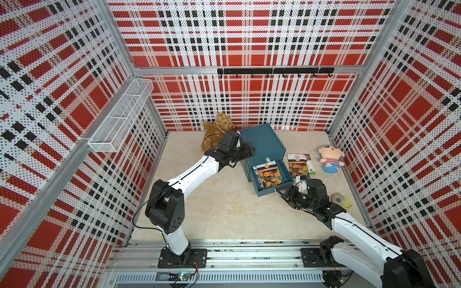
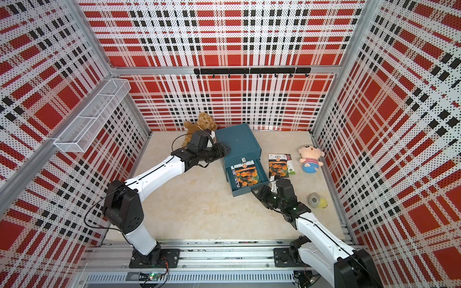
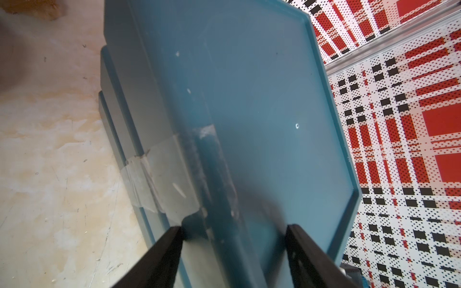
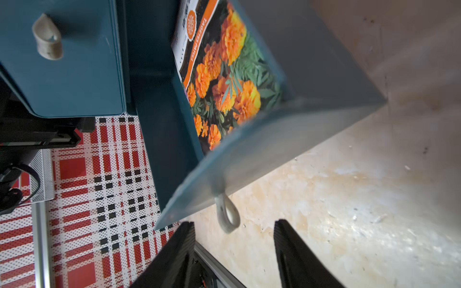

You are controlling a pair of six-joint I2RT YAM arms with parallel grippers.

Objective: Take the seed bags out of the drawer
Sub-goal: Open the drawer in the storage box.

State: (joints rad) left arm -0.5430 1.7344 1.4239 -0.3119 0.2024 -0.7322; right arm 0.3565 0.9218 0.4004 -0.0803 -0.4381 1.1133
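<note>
Right wrist: right tool jaws apart, empty, pull loop just ahead.

"TAGETES PATULA" on seed bag

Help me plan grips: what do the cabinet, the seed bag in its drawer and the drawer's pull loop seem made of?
Cabinet: painted metal or hard plastic, matte; thin flat walls. Seed bag: glossy printed film or coated paper; sheen. Pull loop: pale bent strip, perhaps tape or rubber; unclear.
</note>
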